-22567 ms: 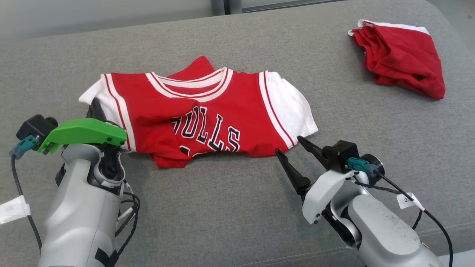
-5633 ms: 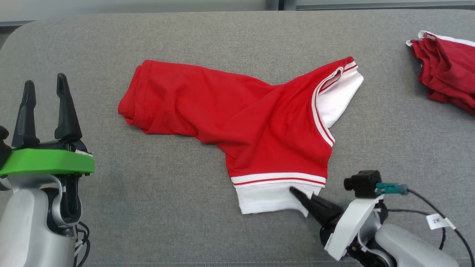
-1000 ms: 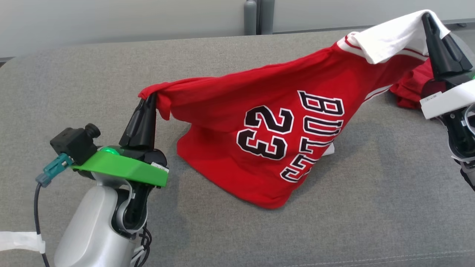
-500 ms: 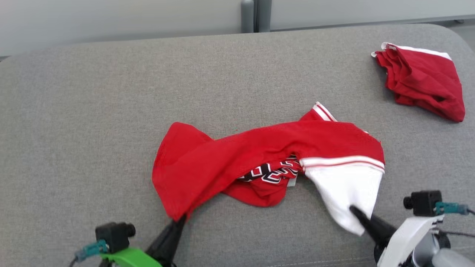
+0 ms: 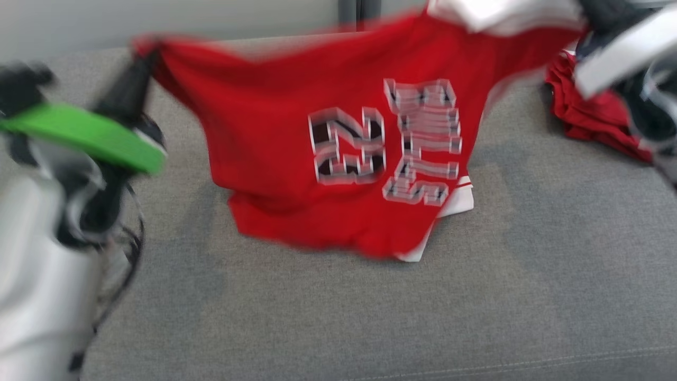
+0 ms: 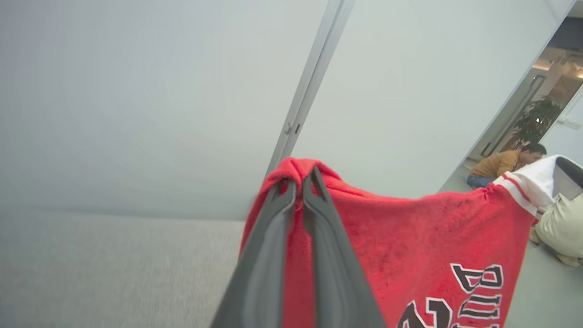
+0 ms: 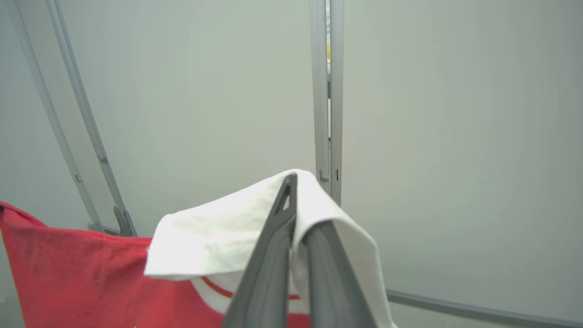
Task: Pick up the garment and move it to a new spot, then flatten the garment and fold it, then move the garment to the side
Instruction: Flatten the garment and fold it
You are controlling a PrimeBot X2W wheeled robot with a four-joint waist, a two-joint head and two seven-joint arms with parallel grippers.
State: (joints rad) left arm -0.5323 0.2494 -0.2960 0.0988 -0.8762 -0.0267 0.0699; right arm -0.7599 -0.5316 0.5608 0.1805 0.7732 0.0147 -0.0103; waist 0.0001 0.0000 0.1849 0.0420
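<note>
Left pincer [image 6: 300,182] is seen clamped tight on a red corner of the garment [image 5: 264,132], its two dark fingers pressed together over a fold of cloth. The garment, a red jersey with white-edged number and lettering, is held up and stretched between both arms above the grey bench [image 5: 529,275]. Its lower edge appears to reach the surface. At the upper right, the white sleeve [image 7: 218,237] is pinched by the closed right pincer [image 7: 294,182]. A second red cloth [image 5: 587,119] is seen lying on the bench just behind that arm. Much of the head view is blurred.
</note>
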